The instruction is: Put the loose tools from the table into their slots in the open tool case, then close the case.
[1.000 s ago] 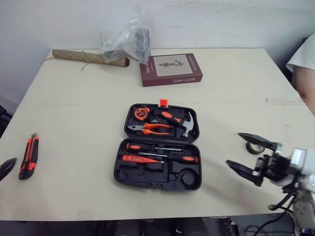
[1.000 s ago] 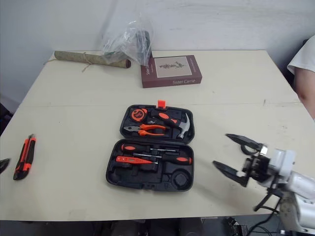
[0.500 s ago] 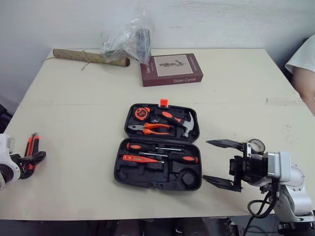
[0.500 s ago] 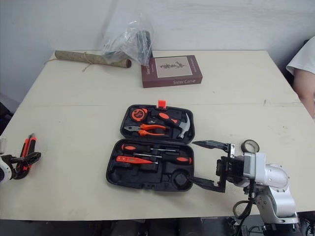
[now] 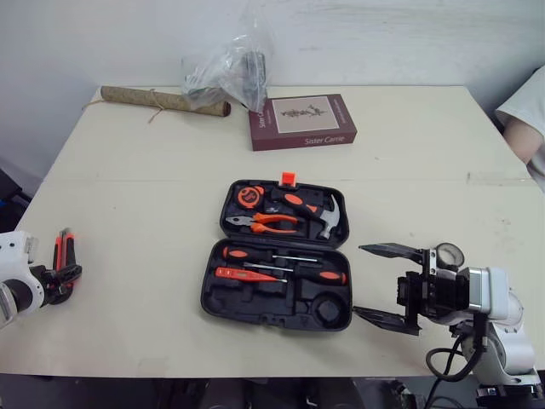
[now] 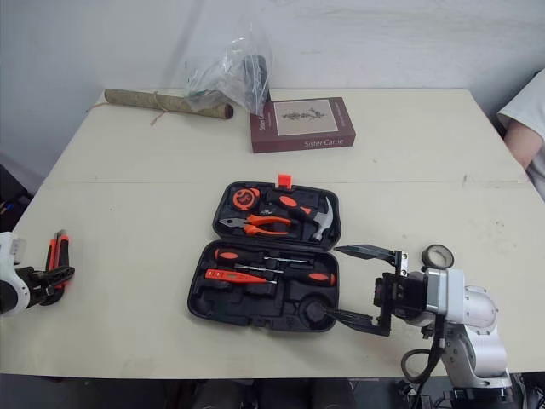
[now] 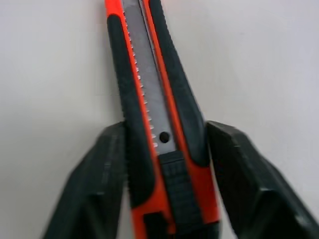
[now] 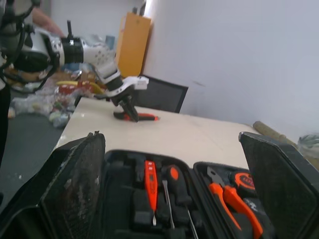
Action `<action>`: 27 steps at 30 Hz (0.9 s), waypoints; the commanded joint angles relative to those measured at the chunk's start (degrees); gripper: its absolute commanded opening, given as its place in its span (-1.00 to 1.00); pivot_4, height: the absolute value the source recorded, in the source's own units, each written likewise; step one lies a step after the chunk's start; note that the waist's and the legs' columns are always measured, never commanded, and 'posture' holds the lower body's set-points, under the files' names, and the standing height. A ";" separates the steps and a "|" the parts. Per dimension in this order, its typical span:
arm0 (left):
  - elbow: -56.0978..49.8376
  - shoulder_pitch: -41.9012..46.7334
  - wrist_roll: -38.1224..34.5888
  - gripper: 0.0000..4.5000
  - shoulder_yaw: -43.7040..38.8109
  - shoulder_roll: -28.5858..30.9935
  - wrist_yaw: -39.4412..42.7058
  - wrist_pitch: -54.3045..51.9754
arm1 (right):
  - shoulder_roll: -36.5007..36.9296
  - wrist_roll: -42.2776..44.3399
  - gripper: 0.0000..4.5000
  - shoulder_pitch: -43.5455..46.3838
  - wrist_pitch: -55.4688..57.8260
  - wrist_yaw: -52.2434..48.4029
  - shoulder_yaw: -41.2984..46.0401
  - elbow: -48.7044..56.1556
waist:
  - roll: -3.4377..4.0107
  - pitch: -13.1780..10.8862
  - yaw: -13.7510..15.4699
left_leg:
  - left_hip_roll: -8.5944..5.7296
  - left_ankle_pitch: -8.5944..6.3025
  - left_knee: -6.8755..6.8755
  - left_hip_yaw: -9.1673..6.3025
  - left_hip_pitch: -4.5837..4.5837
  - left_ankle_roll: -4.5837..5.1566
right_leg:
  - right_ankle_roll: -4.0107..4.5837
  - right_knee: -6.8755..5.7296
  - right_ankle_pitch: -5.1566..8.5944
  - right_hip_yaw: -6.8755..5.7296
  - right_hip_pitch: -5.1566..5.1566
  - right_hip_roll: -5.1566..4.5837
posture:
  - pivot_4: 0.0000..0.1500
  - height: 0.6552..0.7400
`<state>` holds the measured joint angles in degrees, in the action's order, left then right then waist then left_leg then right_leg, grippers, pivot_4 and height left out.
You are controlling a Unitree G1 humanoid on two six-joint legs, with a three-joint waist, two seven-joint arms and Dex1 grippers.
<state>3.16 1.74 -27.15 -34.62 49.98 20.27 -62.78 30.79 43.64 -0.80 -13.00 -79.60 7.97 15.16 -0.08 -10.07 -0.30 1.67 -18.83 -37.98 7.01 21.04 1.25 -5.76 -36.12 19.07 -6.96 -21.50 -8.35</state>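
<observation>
As I read it off the head camera, the worktop (image 5: 409,170) carries the following.

Tool case (image 5: 277,256): black, open and lying flat near the middle, with an orange latch on its far edge. I count in the far half a tape measure (image 5: 248,196), orange-handled pliers (image 5: 262,223) and a hammer (image 5: 319,213). The near half has two screwdrivers (image 5: 255,253) lying crosswise and an orange tester pen (image 5: 243,273) just in front of them.

Knife (image 5: 62,251): orange and black, a snap-blade cutter, loose on the worktop near its left edge and well apart from the case.

Left gripper (image 5: 58,277): down at the near end of the knife. In the wrist view its jaws sit tight against both sides of the handle at the slider, pinching it while it lies on the worktop.

Right gripper (image 5: 359,279): just beside the right edge of the case's near half, pointing at it, jaws spread wide and holding nothing.

Back of the worktop: a dark red book (image 5: 302,122), a crumpled clear plastic bag (image 5: 226,68) and a tied brown roll (image 5: 162,100).

Right margin: a person's arm (image 5: 524,136).
</observation>
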 commanded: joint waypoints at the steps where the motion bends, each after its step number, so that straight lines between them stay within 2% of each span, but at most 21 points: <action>1: 2.00 -3.24 0.82 -0.30 1.70 -1.40 1.87 -0.73 | -0.79 3.73 1.00 -0.74 1.82 -0.40 0.00 3.60 | 0.01 0.01 -0.04 | 0.00 0.00 0.00 0.00 0.00 0.00 | 0.00 0.00 0.00 0.00 0.00 0.00 | 1.00 1.00; 3: 0.39 -4.39 0.91 -0.30 1.64 -0.58 3.26 -0.10 | -0.65 4.21 1.00 -1.46 2.28 -1.43 -0.34 4.52 | 0.02 0.02 -0.07 | 0.00 -0.01 0.02 0.01 -0.01 0.00 | 0.00 0.02 0.00 0.01 0.00 0.00 | 1.00 1.00; 7: -6.05 -4.18 -0.80 -0.30 -1.07 -1.13 7.02 7.62 | 0.03 2.57 1.00 -1.32 0.97 -2.08 1.28 2.93 | 0.01 0.00 0.02 | 0.00 -0.04 0.03 0.05 0.01 0.03 | 0.00 0.08 0.00 0.05 -0.01 -0.01 | 1.00 1.00; 11: -20.37 -6.63 -6.42 -0.30 -1.64 -1.93 20.11 18.84 | 1.66 0.66 1.00 -0.78 -2.18 -4.57 4.75 -2.24 | -0.58 -0.17 0.60 | 0.00 -0.03 -0.02 -0.02 0.11 0.03 | -0.01 0.10 -0.01 0.00 -0.02 -0.04 | 1.00 1.00; 14: -25.95 -8.62 -7.07 -0.30 0.71 -0.89 27.88 24.81 | 2.21 -0.12 1.00 -0.48 -3.57 -5.33 6.69 -5.37 | -0.64 -0.17 0.37 | -0.01 -0.07 -0.04 -0.06 0.16 -0.01 | -0.01 0.19 -0.01 0.00 0.01 -0.06 | 1.00 1.00; 16: -28.04 -8.32 -5.44 -0.30 4.88 0.44 36.28 34.42 | 3.16 -1.07 1.00 -0.43 -4.89 -6.29 8.14 -8.29 | -0.51 -0.23 0.23 | -0.02 -0.07 -0.03 -0.04 0.14 0.00 | -0.01 0.25 -0.01 0.01 0.04 -0.05 | 1.00 1.00; 21: -29.94 -1.45 -1.56 -0.30 19.10 5.43 45.92 42.39 | 5.17 -1.85 1.00 -2.66 -6.93 -9.72 10.96 -13.55 | -0.35 -0.29 0.18 | 0.04 0.01 -0.03 0.05 0.11 0.02 | 0.01 0.17 0.00 0.02 0.02 0.20 | 1.00 1.00; 27: -31.26 13.34 7.51 -0.30 39.65 8.75 51.14 40.38 | 6.84 -1.85 1.00 -7.62 -8.18 -11.03 13.32 -15.07 | -0.34 -0.30 0.38 | 0.05 0.05 -0.07 0.11 0.11 0.07 | -0.02 0.15 -0.02 0.17 0.03 0.67 | 1.00 1.00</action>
<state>-26.39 13.63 -21.51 2.22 58.02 70.40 -21.80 36.92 41.40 -7.77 -20.26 -88.25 19.29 -0.44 -0.42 -10.37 0.08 1.72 -18.77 -38.06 7.13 21.16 1.34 -5.79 -35.96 19.05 -6.77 -21.47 -7.64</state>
